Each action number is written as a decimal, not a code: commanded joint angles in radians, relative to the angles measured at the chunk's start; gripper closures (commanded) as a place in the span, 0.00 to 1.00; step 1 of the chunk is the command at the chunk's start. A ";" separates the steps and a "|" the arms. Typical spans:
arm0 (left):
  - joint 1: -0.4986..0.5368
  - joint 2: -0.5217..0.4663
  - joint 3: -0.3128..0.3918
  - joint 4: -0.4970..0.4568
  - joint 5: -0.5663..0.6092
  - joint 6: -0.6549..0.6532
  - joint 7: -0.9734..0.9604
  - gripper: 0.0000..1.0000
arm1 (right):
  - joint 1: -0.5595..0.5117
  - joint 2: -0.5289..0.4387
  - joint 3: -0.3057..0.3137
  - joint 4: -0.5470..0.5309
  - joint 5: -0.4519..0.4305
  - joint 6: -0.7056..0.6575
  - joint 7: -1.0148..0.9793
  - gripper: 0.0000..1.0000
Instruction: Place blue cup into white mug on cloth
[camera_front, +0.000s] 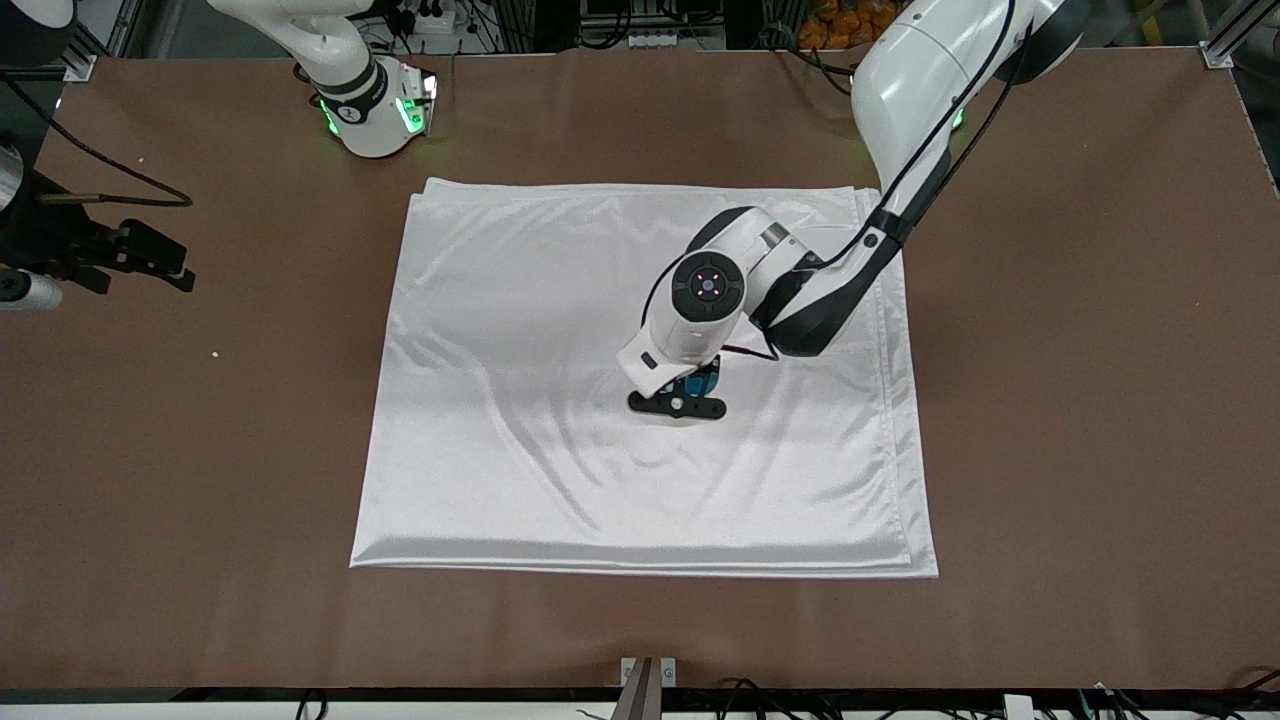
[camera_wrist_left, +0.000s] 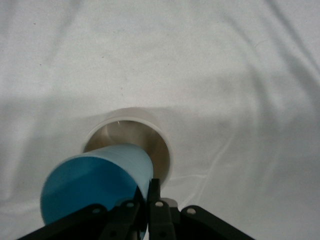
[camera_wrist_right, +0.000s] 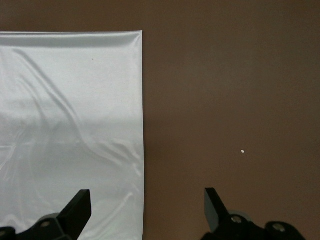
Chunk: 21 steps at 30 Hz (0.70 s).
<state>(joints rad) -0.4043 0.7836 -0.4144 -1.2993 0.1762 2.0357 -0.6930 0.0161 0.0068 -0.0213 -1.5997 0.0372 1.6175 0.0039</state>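
Left arm reached in from its base over the cloth (camera_front: 560, 400), a large shiny white satin sheet folded in layers and spread on the brown table (camera_front: 1080, 400); left gripper (camera_front: 690, 395) hung low above the cloth's middle, a little toward the left arm's end; its fingers (camera_wrist_left: 156, 192) were pinched tight on the rim wall of the blue cup (camera_wrist_left: 95, 187), claw narrow and holding it; in the front view only a sliver of the cup's blue (camera_front: 700, 381) showed under the wrist. In the left wrist view the cup was tilted, its bright blue inside facing the camera, and it sat just above the open mouth of the white mug (camera_wrist_left: 127, 137); the mug stood upright on the cloth, pale rim and shaded interior visible, handle not seen; whether cup touched mug could not be told. Right arm waited at its own end of the table; right gripper (camera_wrist_right: 147, 205) was spread wide, holding nothing, over the cloth's edge and bare table; a small white speck (camera_wrist_right: 242, 151) lay on the table there.
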 joint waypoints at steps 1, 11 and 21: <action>-0.001 -0.010 -0.004 -0.005 0.017 -0.005 -0.026 0.93 | 0.033 -0.048 -0.020 -0.049 -0.017 0.030 -0.013 0.00; 0.005 -0.029 -0.004 -0.005 0.008 -0.025 -0.025 0.53 | 0.067 -0.041 -0.022 -0.011 -0.039 0.022 -0.024 0.00; 0.016 -0.141 0.016 -0.008 0.028 -0.210 0.062 0.00 | 0.076 -0.022 -0.032 0.007 -0.037 0.018 -0.025 0.00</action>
<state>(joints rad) -0.3937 0.7364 -0.4140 -1.2838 0.1767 1.9208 -0.6826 0.0778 -0.0175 -0.0389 -1.6042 0.0153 1.6402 -0.0090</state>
